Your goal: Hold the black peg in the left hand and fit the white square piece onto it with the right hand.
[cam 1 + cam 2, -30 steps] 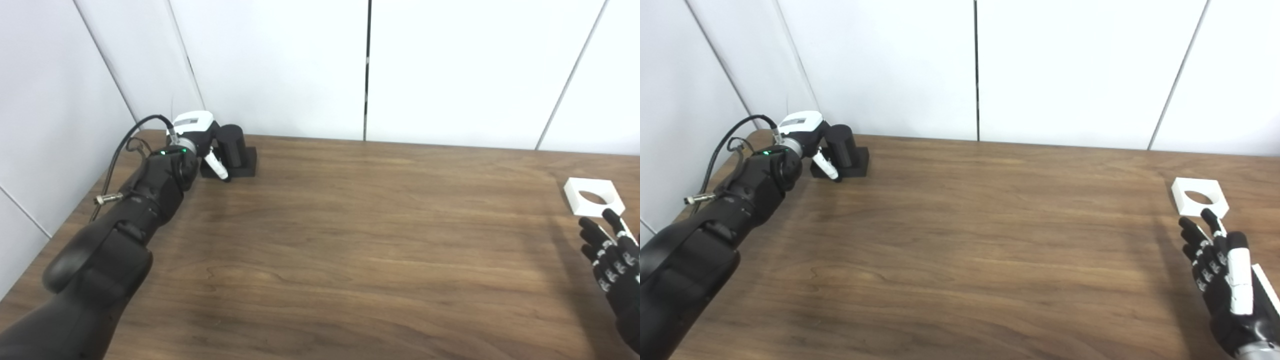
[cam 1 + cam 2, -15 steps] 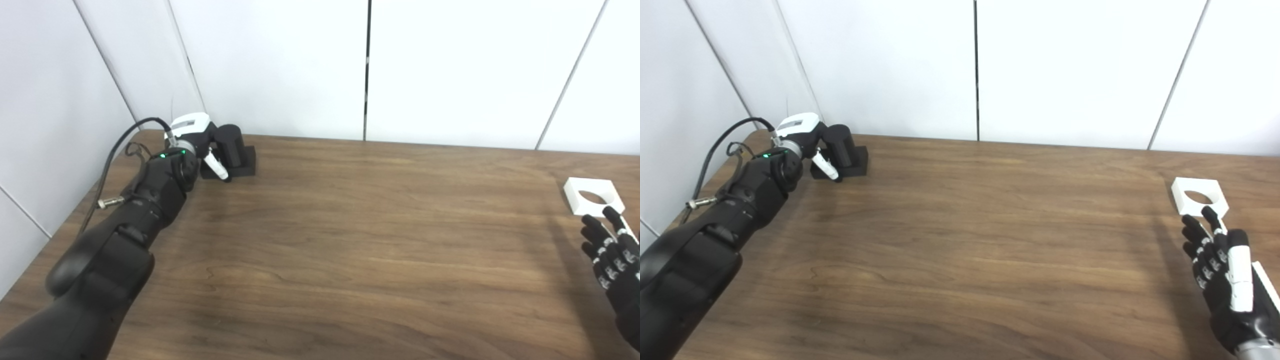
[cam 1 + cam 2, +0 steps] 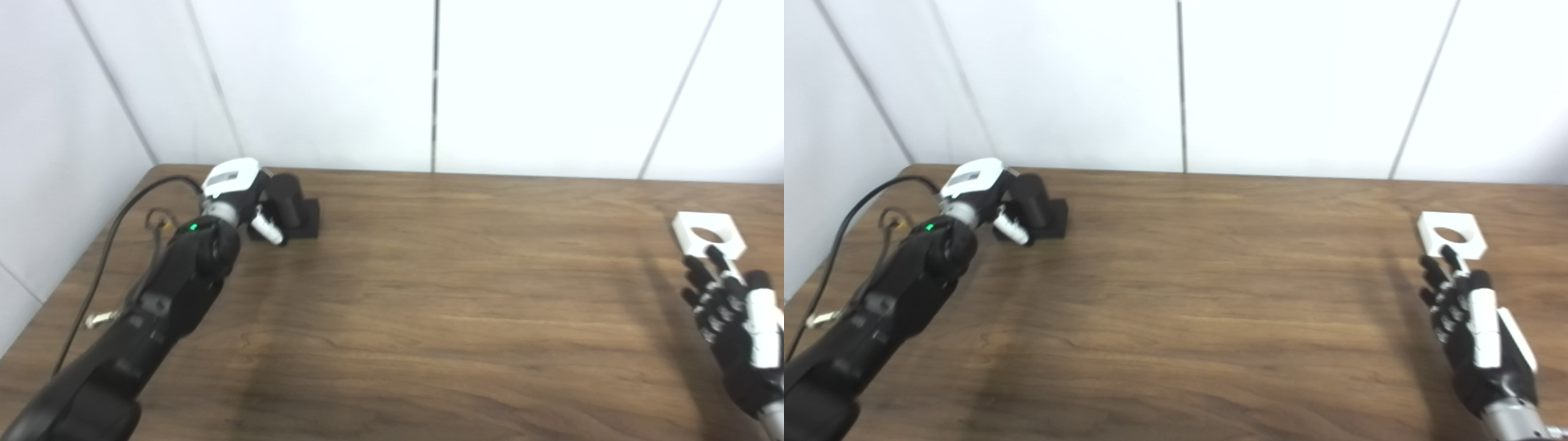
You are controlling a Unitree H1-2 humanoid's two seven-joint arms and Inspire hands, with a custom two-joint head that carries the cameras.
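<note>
Shifted since a second ago, the whole view, from a camera move; meanwhile fingertips of the right hand [image 3: 1473, 334] now reaching over the near edge of the white square piece [image 3: 1451, 236], fingers spread and straight, holding nothing. Near to far on the wooden table [image 3: 429, 294]: right hand low at the right, then the flat white square with its round hole lying just beyond. Far left by the wall, left hand [image 3: 245, 199] curled against the upright cylinder of the black peg [image 3: 288, 205] on its square base, grasp not clearly seen.
</note>
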